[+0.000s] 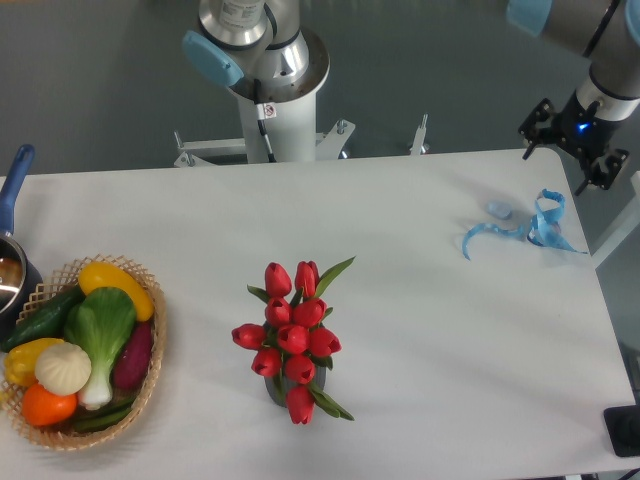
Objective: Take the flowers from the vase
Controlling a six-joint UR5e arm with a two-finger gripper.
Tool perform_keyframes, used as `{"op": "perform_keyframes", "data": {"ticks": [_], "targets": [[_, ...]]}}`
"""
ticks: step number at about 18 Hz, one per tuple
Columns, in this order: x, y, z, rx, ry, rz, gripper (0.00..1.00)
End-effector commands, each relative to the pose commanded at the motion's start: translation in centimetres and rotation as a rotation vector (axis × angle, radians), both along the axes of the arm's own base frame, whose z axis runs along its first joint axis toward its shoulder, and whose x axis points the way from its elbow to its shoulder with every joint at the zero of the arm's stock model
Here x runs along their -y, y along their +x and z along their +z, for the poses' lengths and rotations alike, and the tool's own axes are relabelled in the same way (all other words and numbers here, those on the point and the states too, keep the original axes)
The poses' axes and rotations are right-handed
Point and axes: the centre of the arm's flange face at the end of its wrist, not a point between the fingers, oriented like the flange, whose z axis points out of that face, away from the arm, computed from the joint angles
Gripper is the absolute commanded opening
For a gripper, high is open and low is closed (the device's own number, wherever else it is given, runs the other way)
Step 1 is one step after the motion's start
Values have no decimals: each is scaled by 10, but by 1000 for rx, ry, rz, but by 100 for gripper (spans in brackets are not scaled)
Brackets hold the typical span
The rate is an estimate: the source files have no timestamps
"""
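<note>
Tulips [290, 340] sit at lower centre of the frame, a tight bunch of closed red buds with green leaves, standing in the vase [272, 388], of which I can see only a dark sliver under the blooms. From this overhead view the stems run almost straight toward the camera, so I read the bunch's long axis as close to vertical, tipped a little toward the top of the frame.

My gripper [572, 150] hangs at the upper right, over the far right edge of the table [420, 330], well apart from the flowers. Its dark fingers look spread, with nothing between them, though at this size I would not swear to the gap.

So the thing I want lies down and to the left of the gripper, across most of the tabletop. I judge the reach has not begun. The coming move calls for a long diagonal traverse, then a descent onto the stems or the neck of the bunch.

A blue ribbon [530, 228] lies just beside the gripper, and the basket [150, 385] of vegetables at lower left stays clear of that path.
</note>
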Motion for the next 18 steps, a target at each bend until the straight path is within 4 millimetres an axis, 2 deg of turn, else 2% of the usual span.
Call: {"op": "perform_keyframes", "data": {"ticks": [5, 9, 10, 13, 18], "targets": [[1, 0, 3, -4, -7, -9, 100], [5, -7, 20, -46, -120, -28, 100], [-4, -4, 20, -50, -140, -47, 100], [-5, -2, 15, -45, -139, -28, 100], [-18, 10, 7, -37, -105, 248, 100]]}}
